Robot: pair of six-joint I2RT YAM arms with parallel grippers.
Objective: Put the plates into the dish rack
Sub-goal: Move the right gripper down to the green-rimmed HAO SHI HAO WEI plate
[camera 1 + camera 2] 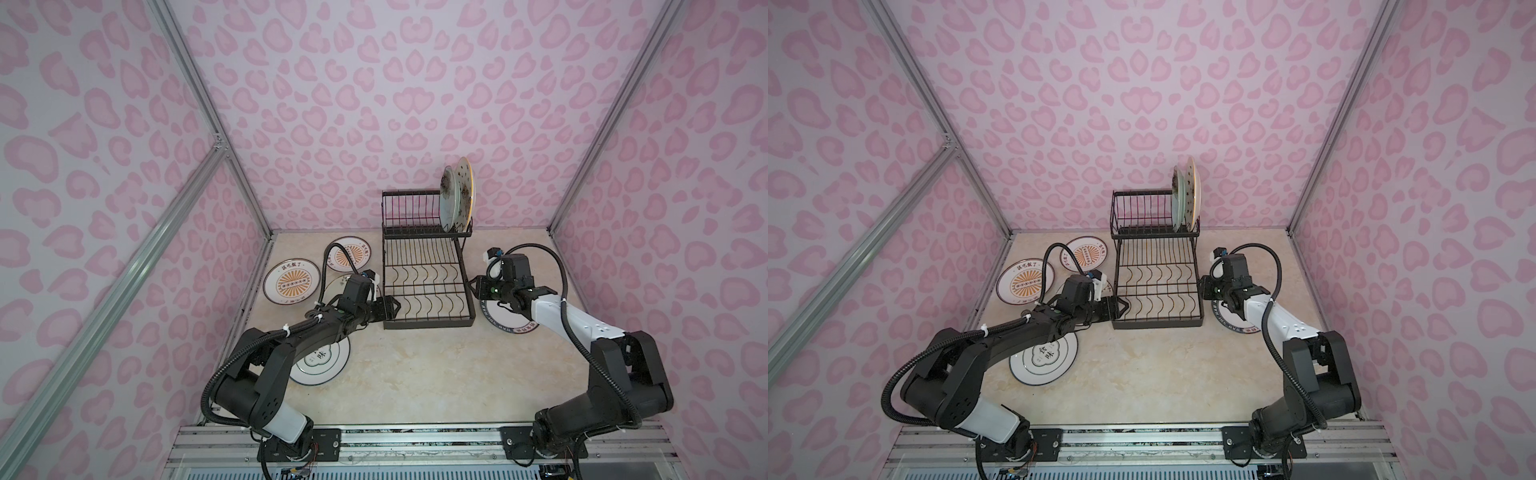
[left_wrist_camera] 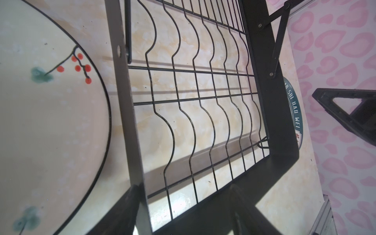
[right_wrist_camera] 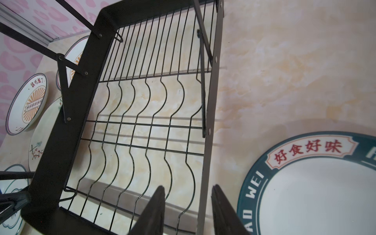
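Note:
The black wire dish rack (image 1: 428,325) (image 1: 1158,323) stands mid-table, with two plates (image 1: 457,195) upright in its raised basket. My left gripper (image 1: 397,307) (image 2: 183,203) is open, its fingers straddling the front-left corner of the lower tray. My right gripper (image 1: 470,286) (image 3: 188,189) is open astride the tray's right rail (image 3: 205,173), gaps on both sides. Two orange-sunburst plates (image 1: 292,281) (image 1: 348,255) lie left of the rack. The cream branch plate (image 2: 50,122) lies beside that corner. A green-ringed plate (image 1: 320,361) sits under my left arm. The navy-lettered plate (image 3: 315,193) (image 1: 505,322) lies under my right wrist.
Pink patterned walls (image 1: 374,104) close in the back and both sides. The lower tray's wavy dividers (image 2: 193,114) hold nothing. Bare marble tabletop (image 1: 436,374) stretches between the rack and the front rail (image 1: 415,440).

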